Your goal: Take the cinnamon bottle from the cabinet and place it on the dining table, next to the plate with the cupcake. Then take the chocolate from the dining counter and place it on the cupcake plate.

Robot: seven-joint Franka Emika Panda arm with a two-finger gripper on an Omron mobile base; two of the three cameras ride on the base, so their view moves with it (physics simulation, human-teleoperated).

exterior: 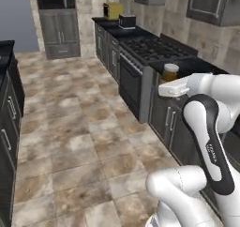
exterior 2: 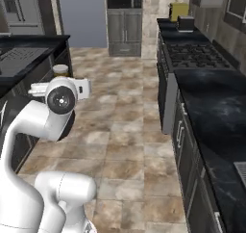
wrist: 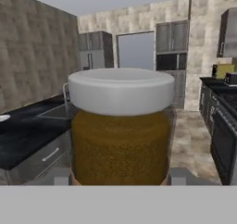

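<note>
Holding the cinnamon bottle (wrist: 120,130) upright, the fingers (wrist: 119,174) are closed on its lower sides — in the hand view the brown jar with its pale lid stands right in front of the camera, a grey fingertip showing at each side of its base. In the left base view the bottle (exterior: 170,72) sits at the end of the white arm, lifted in the air over the aisle, in front of the black worktop (exterior: 197,66) beside the stove (exterior: 152,48). In the right base view the jar's lid (exterior 2: 60,71) peeks just above the arm's wrist, near the corner of the dining table (exterior 2: 29,54) with its glossy black tabletop and grey sides. The bottle touches no surface — it hangs clear of both counters. The tiled floor (exterior: 84,141) runs between the two rows of grey base cabinets. Far down the worktop stand a yellow appliance (exterior: 113,10) and a dark box-shaped one (exterior: 127,20) next to it. At the left edge of the hand view, a sliver of something white (wrist: 3,118) lies on the island's black tabletop; what it is cannot be told.
</note>
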